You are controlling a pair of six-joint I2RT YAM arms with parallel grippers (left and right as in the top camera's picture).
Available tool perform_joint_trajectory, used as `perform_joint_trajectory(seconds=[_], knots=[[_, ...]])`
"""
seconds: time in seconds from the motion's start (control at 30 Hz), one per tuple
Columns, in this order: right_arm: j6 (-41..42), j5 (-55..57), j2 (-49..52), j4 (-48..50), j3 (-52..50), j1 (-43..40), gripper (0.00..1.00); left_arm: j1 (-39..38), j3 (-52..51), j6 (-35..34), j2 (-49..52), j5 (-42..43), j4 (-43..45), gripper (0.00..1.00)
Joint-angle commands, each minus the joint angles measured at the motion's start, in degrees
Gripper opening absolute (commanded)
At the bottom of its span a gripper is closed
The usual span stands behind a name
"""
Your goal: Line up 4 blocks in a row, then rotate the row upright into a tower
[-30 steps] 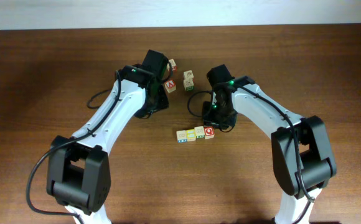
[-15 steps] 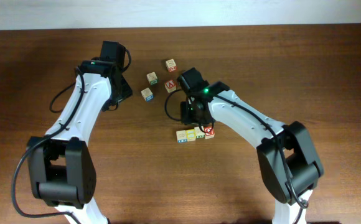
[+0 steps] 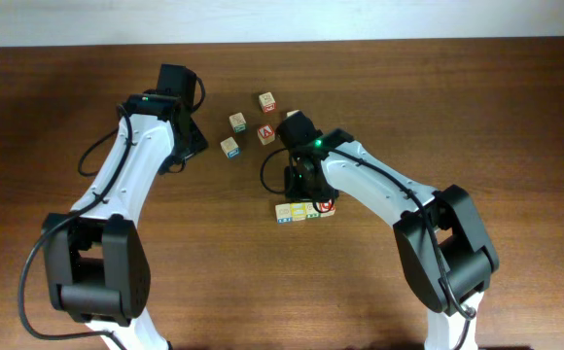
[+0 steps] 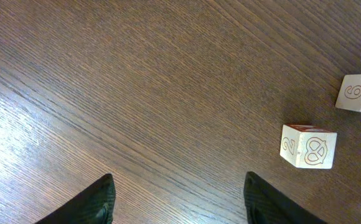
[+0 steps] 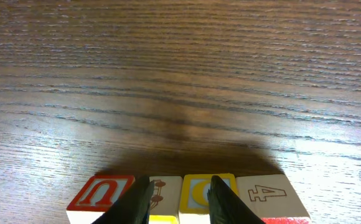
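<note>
Dark wood table (image 5: 180, 62); right end effector (image 5: 179, 200) slightly open, empty, over blocks (image 5: 259, 190).

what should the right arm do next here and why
Probably nudge the right end effector sideways to centre on the yellow-faced block before lowering. In the right wrist view its fingers stand apart, spanning that block and the pale block beside it, with nothing gripped, so closing now might catch both.

Right-end block (image 5: 264, 193): 4. Lone cube (image 4: 308, 147): 2.
</note>
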Motion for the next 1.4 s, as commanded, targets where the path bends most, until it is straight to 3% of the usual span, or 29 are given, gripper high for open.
perform_joint_trajectory(seconds=[0.0,0.13,0.17,0.2,0.27,0.33,0.37,0.43,0.63,0.87,1.03,1.1,1.17,1.23,1.3,1.37], knots=[[0.5,-0.3,0.5,-0.3,1.0,0.5,0.32,0.0,-0.3,-0.5,0.2,-0.6,0.1,0.95],[-0.1,-0.4,-0.6,-9.0,12.6,-4.1,0.32,0.0,-0.3,-0.4,0.2,-0.2,-0.9,0.99],[-3.1,-1.2,-1.2,-15.7,18.5,-6.8,0.32,0.0,-0.3,-0.4,0.2,2.0,-2.1,0.90],[-5.4,-1.2,-1.2,-21.1,21.4,-9.4,0.32,-0.1,-0.3,0.8,0.2,5.2,-3.1,0.64],[-10.3,-1.5,-1.1,-28.1,20.3,-13.6,0.32,-1.2,-0.4,2.8,0.2,9.7,-5.2,0.27],[-14.0,-2.5,-1.1,-29.2,15.8,-15.5,0.28,-3.5,-1.0,2.9,0.2,10.2,-6.4,0.03],[-14.7,-2.6,-1.1,-28.0,12.7,-15.7,0.22,-4.7,-1.6,3.8,0.2,10.7,-6.4,0.00],[-14.6,-3.5,-1.1,-24.8,7.0,-15.6,0.11,-8.2,-3.6,4.1,0.2,11.1,-6.1,0.00],[-11.0,-13.8,-1.1,-9.3,-5.1,-14.3,0.08,-11.0,-4.9,4.1,0.2,11.1,-3.1,0.05],[-0.9,-13.9,-1.1,-4.9,-6.0,-7.9,0.08,-11.0,-4.9,4.1,0.2,11.0,-2.1,0.07],[0.5,-14.0,-1.1,-3.9,-5.9,-6.3,0.04,-11.0,-4.9,5.4,0.2,8.2,-2.2,0.00],[-0.6,-14.9,-1.7,-5.0,-4.9,-7.8,0.04,-11.0,-4.8,9.7,0.2,8.1,-1.6,0.00],[-3.9,-15.0,-4.7,-9.8,-1.0,-11.5,0.05,-10.3,-2.0,22.8,0.2,12.4,-1.7,0.00],[-6.5,-15.1,-9.7,-13.1,1.3,-15.2,0.04,-8.4,3.5,27.8,0.2,17.4,-4.6,0.00],[-12.0,-21.2,-16.0,-14.6,1.2,-20.0,0.04,-6.0,5.1,29.8,0.2,28.7,-6.3,0.00],[-20.6,-28.7,-18.3,-14.6,-0.6,-23.2,0.04,-4.5,3.0,29.7,0.2,30.9,-7.5,0.00]])
